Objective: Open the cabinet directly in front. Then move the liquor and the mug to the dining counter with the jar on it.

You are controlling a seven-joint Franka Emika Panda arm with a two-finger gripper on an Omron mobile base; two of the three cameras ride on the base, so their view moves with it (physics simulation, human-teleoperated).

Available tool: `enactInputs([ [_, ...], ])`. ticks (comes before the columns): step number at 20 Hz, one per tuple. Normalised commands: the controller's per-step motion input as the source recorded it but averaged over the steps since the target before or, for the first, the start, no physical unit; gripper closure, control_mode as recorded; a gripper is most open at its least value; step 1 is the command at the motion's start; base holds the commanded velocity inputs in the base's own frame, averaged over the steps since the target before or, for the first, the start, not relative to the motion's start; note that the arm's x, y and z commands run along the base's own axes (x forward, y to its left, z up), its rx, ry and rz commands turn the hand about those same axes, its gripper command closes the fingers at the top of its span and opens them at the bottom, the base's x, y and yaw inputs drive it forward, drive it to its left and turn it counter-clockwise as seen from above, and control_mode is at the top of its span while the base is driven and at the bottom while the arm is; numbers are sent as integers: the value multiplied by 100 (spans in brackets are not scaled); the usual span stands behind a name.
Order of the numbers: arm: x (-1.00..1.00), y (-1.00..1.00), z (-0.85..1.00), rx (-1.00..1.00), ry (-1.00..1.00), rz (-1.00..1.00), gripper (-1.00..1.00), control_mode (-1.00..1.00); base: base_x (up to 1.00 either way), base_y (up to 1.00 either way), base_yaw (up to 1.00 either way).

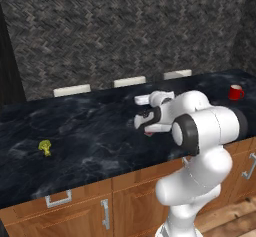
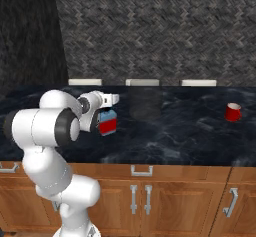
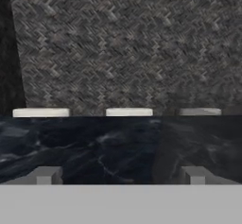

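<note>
You see the liquor [image 2: 107,122] just beside the gripper [image 2: 102,112], on the counter [image 2: 170,131]. It is a small squarish bottle, blue on top and red below. It stands close by the hand, and the arm hides its neck. You can tell from the hand view that the jaws do not pinch the bottle but stand spread. In the left base view only a bit of red shows under the gripper [image 1: 145,126].

The mug [image 2: 232,112] stands well apart, on the right part of the counter. It is red and small; in the left base view you see the mug [image 1: 236,92] near the far right edge.

A small yellow-green thing [image 1: 45,147] lies on the left of the counter [image 1: 90,136]. Three pale chair backs [image 3: 128,112] stand behind the counter, before a grey patterned wall [image 3: 123,43].
</note>
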Motion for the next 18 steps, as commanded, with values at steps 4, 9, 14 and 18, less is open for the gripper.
enactInputs([
  [4, -15, 0, 96, 0, 26, -10, -100, -100, 0, 0, 0],
  [9, -46, 0, 100, 0, 40, -8, -100, -100, 0, 0, 0],
  [14, -96, -1, 59, 0, 36, -7, -100, -100, 0, 0, 0],
  [18, -100, 0, -35, -8, 4, 0, -100, -100, 0, 0, 0],
])
